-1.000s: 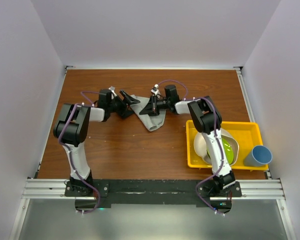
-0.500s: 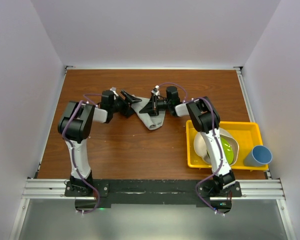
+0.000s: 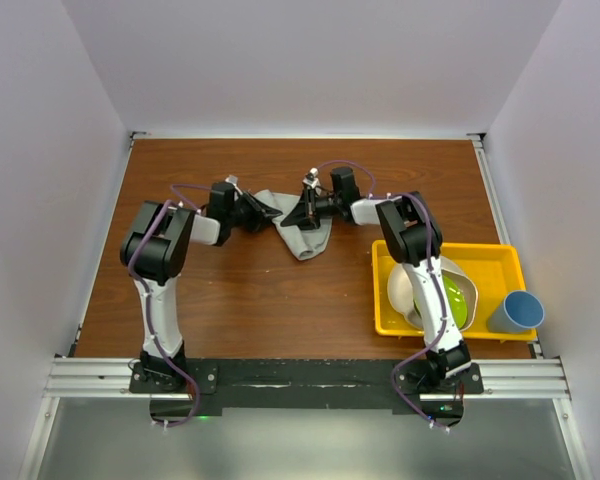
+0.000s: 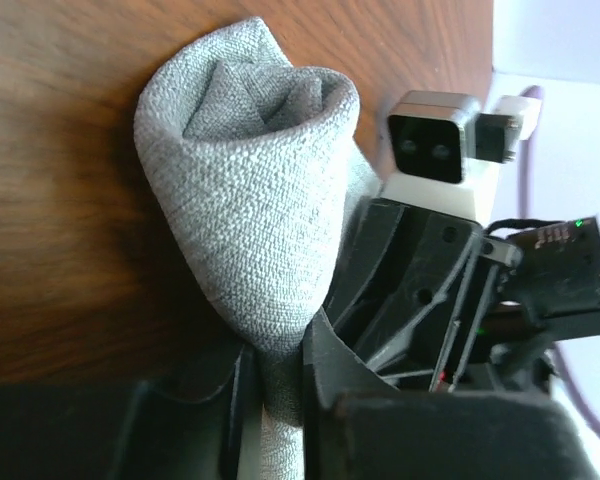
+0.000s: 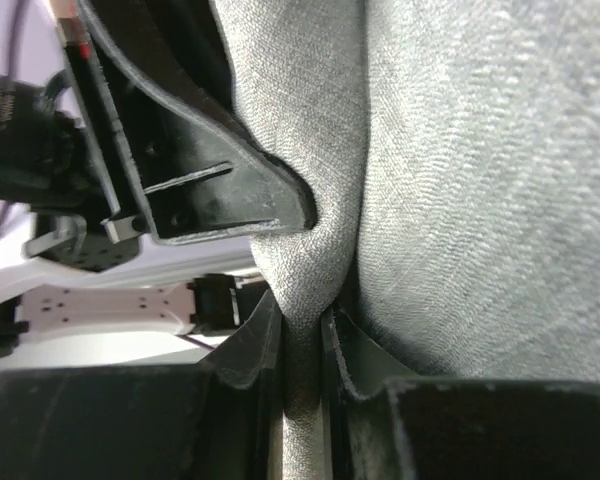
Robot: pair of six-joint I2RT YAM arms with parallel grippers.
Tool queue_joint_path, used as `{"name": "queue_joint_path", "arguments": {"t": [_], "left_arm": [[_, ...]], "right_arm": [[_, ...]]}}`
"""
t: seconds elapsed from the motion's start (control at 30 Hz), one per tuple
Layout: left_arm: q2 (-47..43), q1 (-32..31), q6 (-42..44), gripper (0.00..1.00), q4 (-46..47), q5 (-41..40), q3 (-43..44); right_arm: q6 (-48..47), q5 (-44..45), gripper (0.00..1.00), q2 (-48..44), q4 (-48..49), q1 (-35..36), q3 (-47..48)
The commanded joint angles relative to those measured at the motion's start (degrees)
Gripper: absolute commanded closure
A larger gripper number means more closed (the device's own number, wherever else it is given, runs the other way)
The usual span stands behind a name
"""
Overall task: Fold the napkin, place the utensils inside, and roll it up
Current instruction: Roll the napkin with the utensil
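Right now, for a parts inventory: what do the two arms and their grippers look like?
The left arm and right arm have white links and black joint housings, each trailing a thin purple cable. The left gripper and right gripper are black and angular.

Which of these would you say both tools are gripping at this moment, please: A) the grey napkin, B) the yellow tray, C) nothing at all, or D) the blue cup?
A: in the wrist views the left tool and the right tool each pinch a fold of the grey napkin between their fingers.
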Motion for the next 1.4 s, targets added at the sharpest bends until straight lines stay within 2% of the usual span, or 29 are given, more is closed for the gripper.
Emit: {"name": "queue_joint_path", "arguments": {"t": [0.0, 0.07, 0.17, 0.2, 0.3, 0.43, 0.57, 0.63, 0.83, 0.93, 1.1, 1.13, 1.23, 1.37], "left_arm": [[0.69, -1.13, 3.11, 0.98, -12.85, -8.77, 1.65], [-0.89, -1.92, 3.12, 1.00, -14.95, -9.73, 1.56], [-3.00, -2.54, 3.29, 1.00, -16.81, -11.40, 1.04], [-3.44, -2.63, 3.47, 1.00, -17.25, -11.76, 0.95], [-4.06, -2.63, 3.38, 1.00, -17.17, -12.29, 0.33], [-2.48, -2.63, 3.38, 1.00, -15.33, -11.15, 0.25], [-1.78, -2.46, 3.38, 1.00, -13.92, -10.62, 0.16], [-1.78, -2.45, 3.38, 1.00, -13.83, -10.62, 0.24], [-1.42, -2.19, 3.29, 1.00, -14.18, -10.09, 0.33], [-1.51, -2.19, 3.38, 1.00, -14.44, -9.74, 0.42], [-1.42, -1.84, 4.52, 1.00, -16.37, -9.04, 1.39], [-1.51, -1.67, 4.70, 1.00, -16.64, -9.04, 1.30], [-1.95, -1.58, 4.96, 1.00, -16.55, -9.04, 0.77], [-1.69, -1.58, 4.26, 1.00, -15.50, -8.69, 0.42]], "right_arm": [[-27.80, 3.59, 0.81, -1.31, -36.90, 0.84, 8.23], [-33.12, 6.42, 0.71, -1.93, -47.87, 0.93, 12.79], [-41.57, 14.06, 0.59, -4.30, -57.74, 0.93, 16.58], [-44.37, 15.82, 0.50, -5.17, -59.08, 0.93, 16.94], [-49.99, 21.89, 0.40, -9.30, -63.74, 1.36, 17.30], [-55.64, 27.69, 0.34, -15.45, -67.62, 2.33, 14.67], [-58.63, 33.31, 0.33, -22.14, -66.32, 3.12, 4.85], [-59.42, 34.11, 0.37, -24.25, -65.17, 3.30, 0.89], [-60.57, 36.32, 0.46, -25.14, -62.45, 4.79, -3.35], [-59.69, 39.03, 0.49, -24.35, -61.47, 5.23, -2.57], [-59.34, 49.57, 0.74, -23.81, -64.28, 5.50, -1.16], [-59.60, 49.76, 0.76, -24.25, -64.28, 5.50, -1.42], [-59.16, 49.50, 0.76, -27.58, -64.72, 6.02, -1.25], [-56.62, 44.76, 0.62, -30.05, -65.16, 7.60, 3.14]]}}
